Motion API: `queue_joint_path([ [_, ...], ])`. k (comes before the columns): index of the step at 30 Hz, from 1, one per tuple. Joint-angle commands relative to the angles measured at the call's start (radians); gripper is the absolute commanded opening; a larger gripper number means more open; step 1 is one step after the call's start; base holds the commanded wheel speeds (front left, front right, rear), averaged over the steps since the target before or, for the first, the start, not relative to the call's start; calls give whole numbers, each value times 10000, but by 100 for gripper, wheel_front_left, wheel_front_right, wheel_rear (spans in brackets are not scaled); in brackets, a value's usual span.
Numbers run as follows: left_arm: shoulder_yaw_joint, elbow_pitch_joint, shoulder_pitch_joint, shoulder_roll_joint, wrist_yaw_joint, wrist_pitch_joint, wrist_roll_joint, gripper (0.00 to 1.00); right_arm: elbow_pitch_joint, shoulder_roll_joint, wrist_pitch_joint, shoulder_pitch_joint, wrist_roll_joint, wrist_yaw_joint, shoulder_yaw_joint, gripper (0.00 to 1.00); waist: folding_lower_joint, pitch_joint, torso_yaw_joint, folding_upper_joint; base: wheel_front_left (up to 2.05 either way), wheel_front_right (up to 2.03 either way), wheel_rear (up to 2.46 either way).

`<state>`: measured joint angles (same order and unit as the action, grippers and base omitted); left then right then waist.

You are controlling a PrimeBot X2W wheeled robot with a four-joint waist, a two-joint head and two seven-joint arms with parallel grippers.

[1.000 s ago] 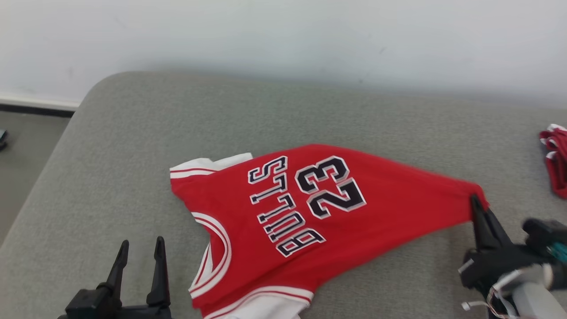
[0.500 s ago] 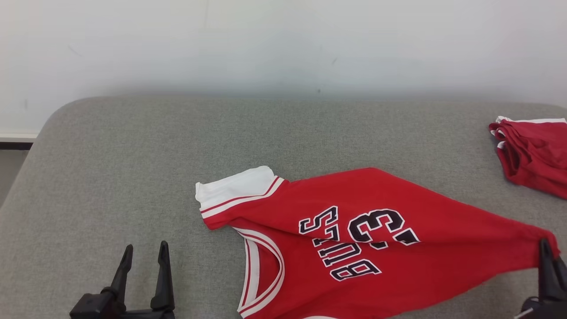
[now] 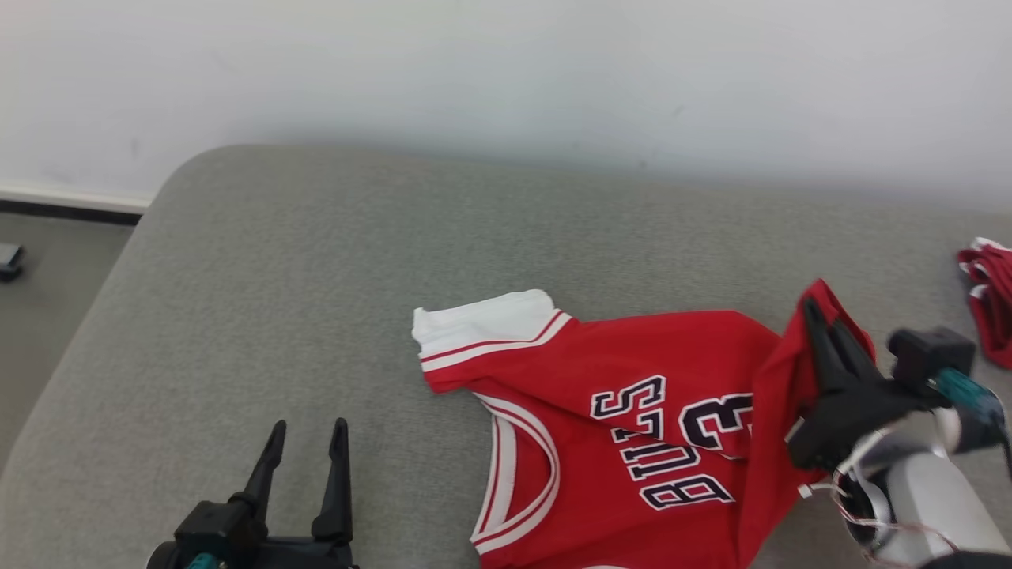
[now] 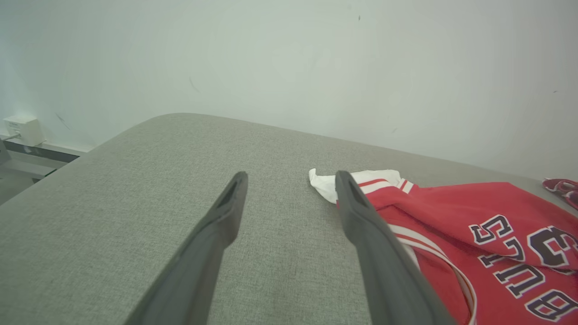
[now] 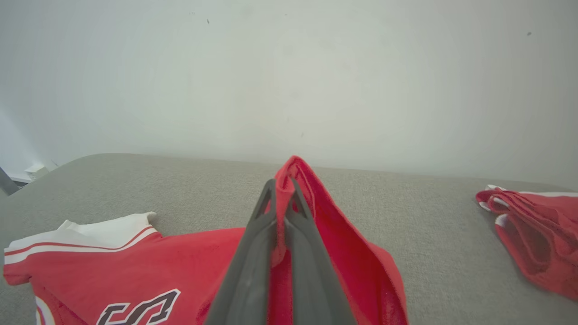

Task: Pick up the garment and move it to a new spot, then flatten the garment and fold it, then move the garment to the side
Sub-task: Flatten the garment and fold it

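Move step in hand, I reckon. Right gripper [image 3: 816, 314] is pinched shut on the hem corner of the red Bulls jersey [image 3: 632, 379], lifting it over the number; the rest lies on the grey cushion [image 3: 316, 261]. Left gripper [image 3: 309, 427] is spread wide and empty, near the collar. Next: lay the corner down, then flatten with both arms.

Grey fabric couch [image 3: 332, 261] against pale wall [image 3: 506, 71], grey floor [image 3: 47, 269] leftward.

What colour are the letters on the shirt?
The letters are dark with white edges; left wrist view shows them best.
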<state>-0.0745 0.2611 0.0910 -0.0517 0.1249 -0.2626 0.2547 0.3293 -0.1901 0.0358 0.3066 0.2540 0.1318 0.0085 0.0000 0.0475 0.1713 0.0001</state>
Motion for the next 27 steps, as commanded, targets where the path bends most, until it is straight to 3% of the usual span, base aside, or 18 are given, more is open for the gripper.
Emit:
queue_joint_path([
  [1, -120, 50, 156, 16, 70, -29, 133, 100, 565, -73, 180, 479, -173, -26, 260, 0, 0, 87, 529, -1, 0, 0, 0],
  [6, -422, 189, 267, 15, 42, -29, 228, 100, 3082, 102, 586, 1894, -356, -26, 861, 0, 0, 211, 956, -1, 0, 0, 0],
  [7, -465, 218, 293, 15, 43, -29, 254, 100, 3596, 129, 652, 2102, -388, -26, 934, 20, 0, 228, 1023, -1, 0, 0, 0],
  [8, -519, 249, 316, 16, 44, -29, 264, 100, 4081, 177, 716, 2279, -418, -26, 1043, 72, 0, 237, 1082, -1, 0, 0, 0],
  [9, -549, 274, 331, 14, 44, -29, 264, 100, 4532, 210, 739, 2432, -431, -26, 1132, 100, 0, 234, 1129, -1, 0, 0, 0],
  [13, -546, 306, 289, 17, 16, -29, 234, 100, 5664, 269, 1445, 2845, -256, -26, 1388, 100, 0, 164, 1109, -1, 0, 0, 0],
  [17, -370, 248, 108, 17, -37, -29, 114, 100, 5866, 178, 2039, 2995, 60, -26, 1702, 100, 0, -21, 764, -1, 0, 0, 0],
  [24, -76, 66, -236, 12, -88, -29, -15, 100, 4537, -264, 2287, 2367, 562, -26, 1893, 100, 0, -293, 15, -1, 0, 0, 0],
  [27, 90, -38, -403, 11, -88, -29, -30, 100, 3236, -550, 2295, 1657, 593, -26, 1620, 100, 0, -401, -344, -1, 0, 0, 0],
])
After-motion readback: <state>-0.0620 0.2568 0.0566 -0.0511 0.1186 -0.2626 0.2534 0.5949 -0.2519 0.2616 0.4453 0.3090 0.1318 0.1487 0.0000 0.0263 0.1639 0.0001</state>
